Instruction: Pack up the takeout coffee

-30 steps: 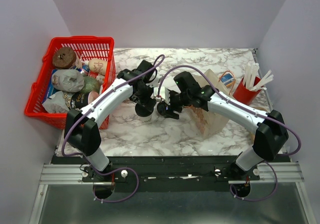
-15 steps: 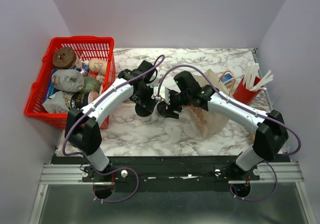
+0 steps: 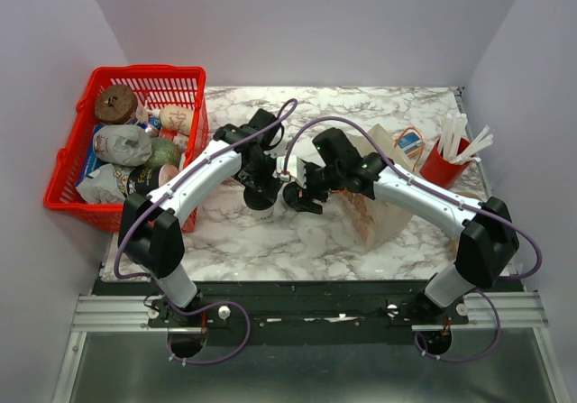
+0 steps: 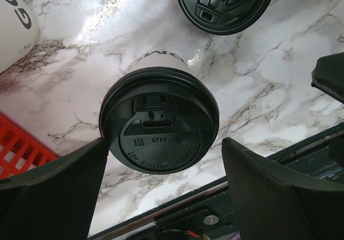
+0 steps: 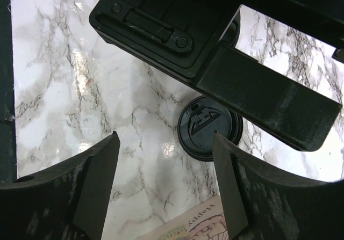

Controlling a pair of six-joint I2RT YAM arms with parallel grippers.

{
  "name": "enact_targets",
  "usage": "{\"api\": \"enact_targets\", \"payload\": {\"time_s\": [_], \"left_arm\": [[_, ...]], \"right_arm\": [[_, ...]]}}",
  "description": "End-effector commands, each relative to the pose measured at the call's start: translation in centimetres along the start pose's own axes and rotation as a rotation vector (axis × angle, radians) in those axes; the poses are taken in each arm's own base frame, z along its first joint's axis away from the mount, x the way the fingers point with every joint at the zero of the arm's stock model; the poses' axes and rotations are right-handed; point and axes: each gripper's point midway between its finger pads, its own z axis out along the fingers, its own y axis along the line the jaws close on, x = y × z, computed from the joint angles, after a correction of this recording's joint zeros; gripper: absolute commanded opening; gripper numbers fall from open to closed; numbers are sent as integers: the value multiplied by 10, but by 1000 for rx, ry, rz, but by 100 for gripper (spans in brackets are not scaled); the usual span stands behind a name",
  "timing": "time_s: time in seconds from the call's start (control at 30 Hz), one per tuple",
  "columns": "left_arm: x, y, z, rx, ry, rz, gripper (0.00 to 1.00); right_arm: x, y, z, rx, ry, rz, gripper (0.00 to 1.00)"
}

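My left gripper (image 4: pixel 164 143) is wide open around the takeout coffee (image 4: pixel 159 111), which stands on the table (image 4: pixel 279 79) near a loose lid (image 4: pixel 223 4). If I squeeze its black top (not the cup), that could pop off and spill.

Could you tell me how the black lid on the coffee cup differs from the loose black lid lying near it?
The fitted lid caps a white cup, above the marble; the loose lid lies flat on it, cupless. The fitted lid sits between the open fingers of the left gripper; the loose lid lies beyond them. Both are round, black plastic.
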Motion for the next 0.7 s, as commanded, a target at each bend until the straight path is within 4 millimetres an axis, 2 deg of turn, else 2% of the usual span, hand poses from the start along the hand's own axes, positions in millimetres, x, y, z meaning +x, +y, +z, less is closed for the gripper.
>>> {"api": "enact_targets", "payload": {"time_s": [0.0, 0.2, 0.43, 0.5, 0.67], "left_arm": [[5, -1, 10, 5, 38, -16, 93], [1, 1, 12, -7, 32, -13, 93], [-11, 2, -2, -8, -20, 0, 94], [-11, 2, -5, -10, -27, 0, 94], [-2, 3, 3, -16, 2, -6, 95]], "right_arm": [[-2, -5, 2, 6, 0, 9, 78], [-2, -5, 2, 6, -2, 9, 78], [-1, -4, 2, 4, 0, 10, 78], [0, -3, 2, 3, 3, 12, 78], [-1, -5, 3, 4, -2, 12, 78]]}}
